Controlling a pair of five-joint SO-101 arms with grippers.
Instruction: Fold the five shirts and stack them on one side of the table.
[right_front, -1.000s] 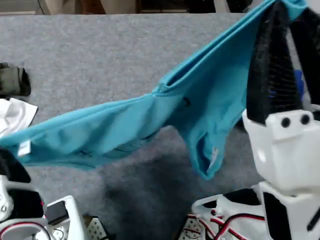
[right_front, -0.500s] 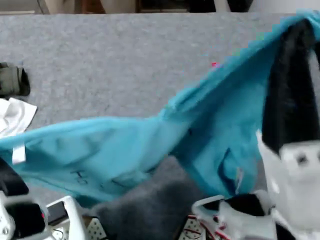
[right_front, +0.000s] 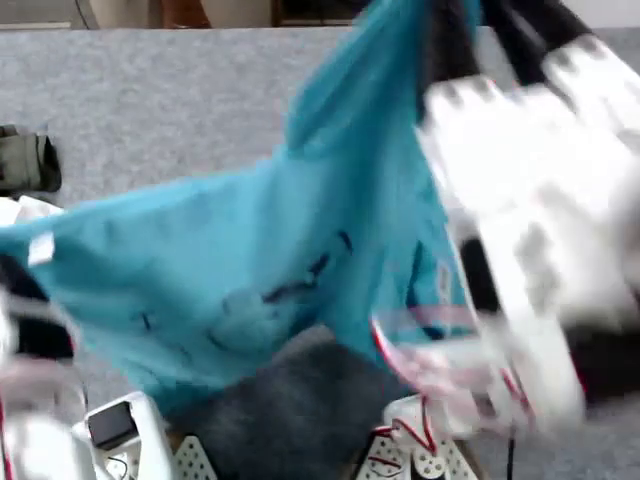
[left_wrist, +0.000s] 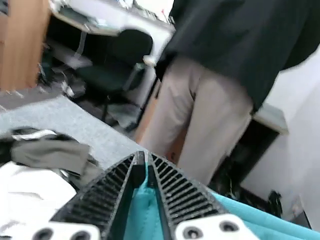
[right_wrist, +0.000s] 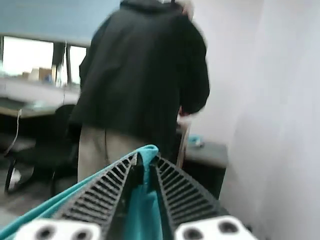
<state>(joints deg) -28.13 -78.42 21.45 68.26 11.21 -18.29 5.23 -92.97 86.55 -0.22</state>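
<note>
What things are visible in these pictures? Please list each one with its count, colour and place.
turquoise shirt: one, turquoise, held up above the table, stretched between both grippers
olive garment: one, dark olive, bunched at the table's left edge in the high view
white garment: one, white, lying next to the olive garment
table: one, grey, under everything
left gripper: one, black fingers, shut on one end of the turquoise shirt
right gripper: one, black fingers, shut on the other end
</note>
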